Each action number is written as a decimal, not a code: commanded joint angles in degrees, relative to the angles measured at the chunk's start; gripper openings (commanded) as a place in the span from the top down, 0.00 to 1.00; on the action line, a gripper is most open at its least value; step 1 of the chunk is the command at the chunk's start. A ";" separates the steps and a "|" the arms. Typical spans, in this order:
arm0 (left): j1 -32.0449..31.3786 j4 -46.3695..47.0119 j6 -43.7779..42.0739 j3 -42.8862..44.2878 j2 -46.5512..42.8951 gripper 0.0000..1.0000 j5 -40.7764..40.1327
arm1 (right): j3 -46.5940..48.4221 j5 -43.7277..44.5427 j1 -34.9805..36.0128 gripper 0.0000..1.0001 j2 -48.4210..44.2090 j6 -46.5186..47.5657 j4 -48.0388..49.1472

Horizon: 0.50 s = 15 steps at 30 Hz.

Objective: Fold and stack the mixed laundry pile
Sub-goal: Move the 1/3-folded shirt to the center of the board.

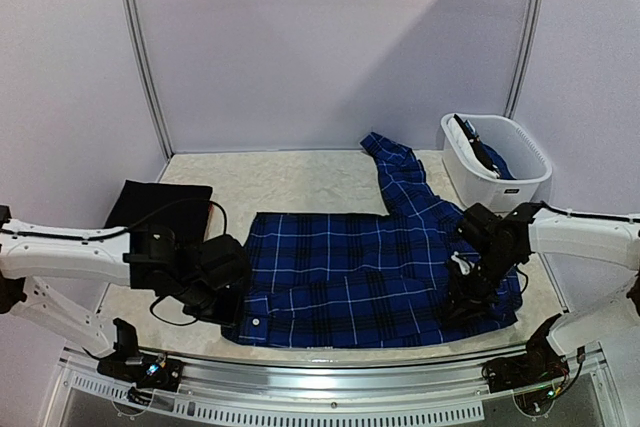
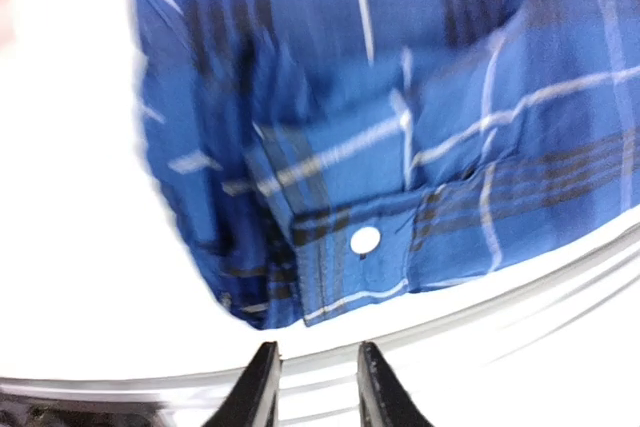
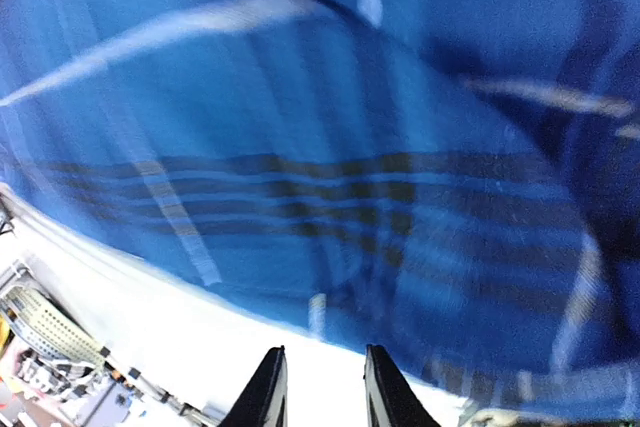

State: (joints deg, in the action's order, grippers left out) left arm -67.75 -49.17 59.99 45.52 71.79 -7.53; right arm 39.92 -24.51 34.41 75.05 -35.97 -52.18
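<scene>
shirts: 1 blue plaid shirt (image 1: 350, 277), flat | 1 black garment (image 1: 150, 202) | 1 basket (image 1: 490, 185) | 2 hands: left hand (image 2: 318, 352), right hand (image 3: 324, 352), parted, empty

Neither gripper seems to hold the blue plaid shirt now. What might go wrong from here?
1. The blue plaid shirt lies with one sleeve right by the front rail; a pinch there by the open left gripper or right gripper may drag it over that rail.
2. Its other sleeve reaches back beside the white basket and may trail out of the fold.
3. The left arm lies before the black garment; a wide swing may rumple it.
</scene>
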 commanded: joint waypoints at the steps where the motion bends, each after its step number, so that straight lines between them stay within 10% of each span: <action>1: 1.42 -11.47 0.26 6.91 -3.67 0.71 -11.95 | 8.58 5.49 0.21 0.70 -3.38 1.92 -6.18; 7: 3.37 -15.17 -5.36 13.31 -5.51 0.63 -25.32 | 19.79 11.36 0.14 0.65 -3.10 4.49 -7.32; 12: 7.28 -17.94 -10.48 18.64 -3.91 0.25 -30.08 | 26.59 16.70 0.16 0.61 -1.09 6.47 -8.32; 15: 11.33 -13.44 -20.86 20.60 -2.32 0.18 -24.60 | 29.01 17.92 0.14 0.59 0.12 7.15 -8.55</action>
State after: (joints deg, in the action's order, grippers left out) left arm -60.88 -64.29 50.87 63.64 67.42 -32.73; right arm 65.93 -11.49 34.46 73.32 -31.00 -58.81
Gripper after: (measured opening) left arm 0.796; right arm 0.399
